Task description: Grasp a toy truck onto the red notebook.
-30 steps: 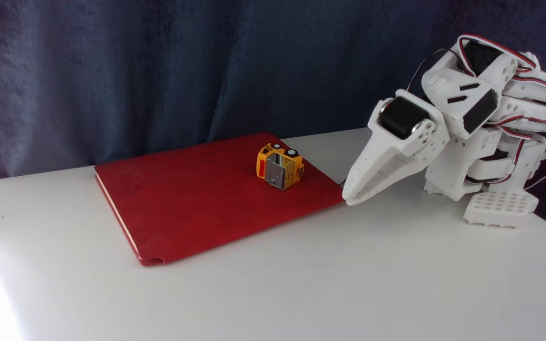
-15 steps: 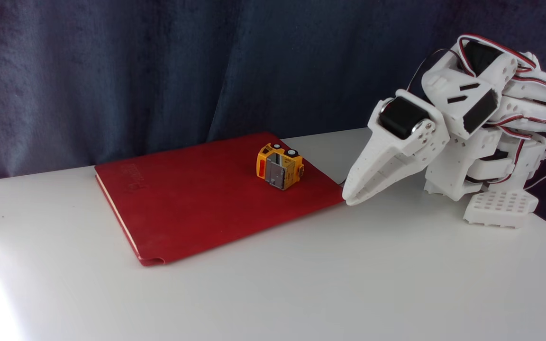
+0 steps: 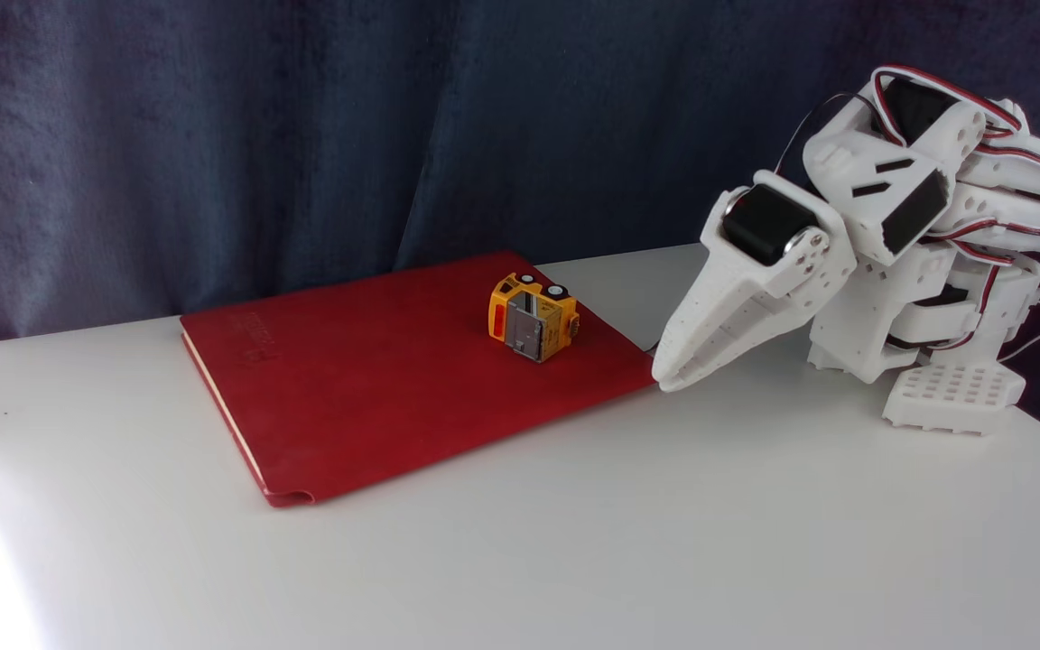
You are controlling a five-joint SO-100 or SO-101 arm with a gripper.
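The small yellow-orange toy truck (image 3: 533, 317) lies tipped on its side on the red notebook (image 3: 376, 379), near the notebook's right end, wheels pointing up and back. The notebook lies flat on the white table, embossed lettering near its far left corner. My white gripper (image 3: 669, 377) is folded down to the right of the notebook, its tips resting at the table just off the notebook's right corner. Its fingers are together with nothing between them. It is about a truck's length and a half away from the truck and not touching it.
The white arm (image 3: 917, 226) sits folded over its base (image 3: 953, 397) at the right edge of the white table (image 3: 574, 542). A dark blue curtain (image 3: 303, 135) hangs behind the table's far edge. Bright glare covers the table's front left corner.
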